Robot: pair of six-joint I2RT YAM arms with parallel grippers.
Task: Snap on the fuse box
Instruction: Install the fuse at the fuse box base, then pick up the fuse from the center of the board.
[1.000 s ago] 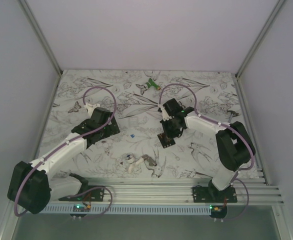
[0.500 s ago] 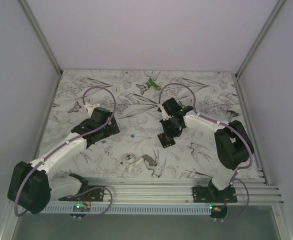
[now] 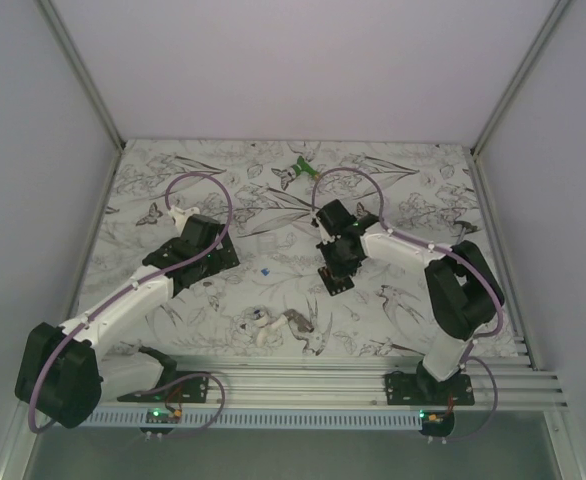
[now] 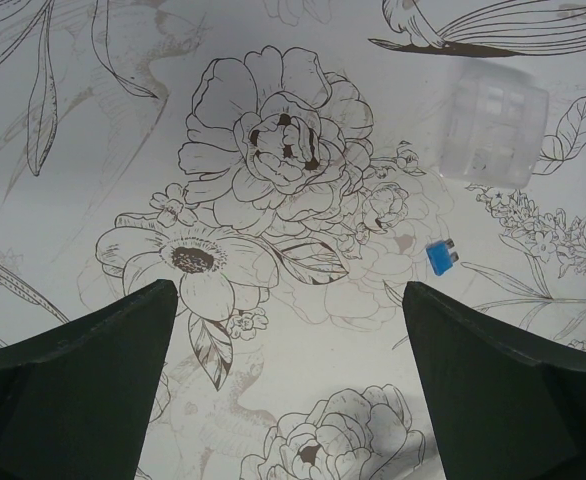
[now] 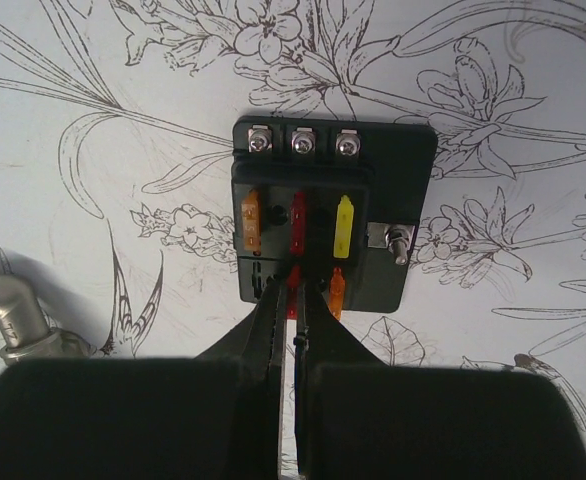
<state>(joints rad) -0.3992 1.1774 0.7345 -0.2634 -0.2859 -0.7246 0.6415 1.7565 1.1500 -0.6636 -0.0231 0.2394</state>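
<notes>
In the top view, the fuse box (image 3: 336, 282) is seen lying flat on the flowered table (image 3: 153, 185), a little right of the frame's centre. The right gripper (image 3: 337, 266) is placed directly over its upper edge. The left gripper (image 3: 216, 256) is held left of centre, well apart from the box. A green object (image 3: 298, 169) is found near the top middle. A blue fuse (image 3: 264, 270) lies between the two grippers.

In the left wrist view, the fingers (image 4: 73, 390) of the left gripper are spread wide into the lower corners, and nothing is held between them. The blue fuse is seen right of centre and a clear plastic cover (image 4: 495, 122) in the upper right. Only a dark sliver of the fuse box is shown here, at the right border.

In the right wrist view, the box fills the centre. Three screws (image 5: 301, 143) are set in its upper part, and a row of fuses (image 5: 298, 225), orange, red and yellow, is plugged in below them. The jaws of the right gripper are pressed nearly together at the lower edge of the box. A red fuse (image 5: 294, 290) appears to be pinched between them, though this grip is only partly visible.

The box is judged to be stiff and light, so it could easily be slid over the table by a sideways push. Pressure is better given from above. A hold is best taken on the bare outer side walls, not on the fuses or screws, which are small and could be bent or pulled out.
</notes>
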